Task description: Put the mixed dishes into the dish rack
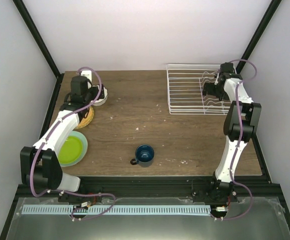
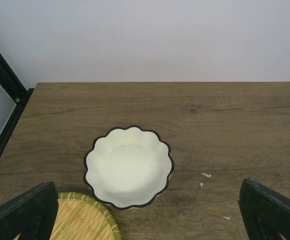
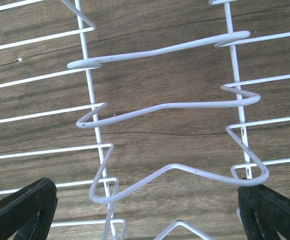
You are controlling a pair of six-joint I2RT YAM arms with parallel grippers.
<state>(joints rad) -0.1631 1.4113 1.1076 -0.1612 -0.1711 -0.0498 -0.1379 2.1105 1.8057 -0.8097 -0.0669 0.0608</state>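
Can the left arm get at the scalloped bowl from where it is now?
Probably yes. The left end effector is open right over the cream scalloped bowl, which sits upright and empty on the table. Only the woven tray crowds its near-left rim; the other sides look free.

Wooden table (image 1: pixel 185 135): white wire dish rack (image 1: pixel 185 90) far right; scalloped bowl (image 2: pixel 129 166) and woven mat (image 2: pixel 82 220) far left; mint plate (image 1: pixel 85 146) near left; blue mug (image 1: pixel 145 155) near centre.
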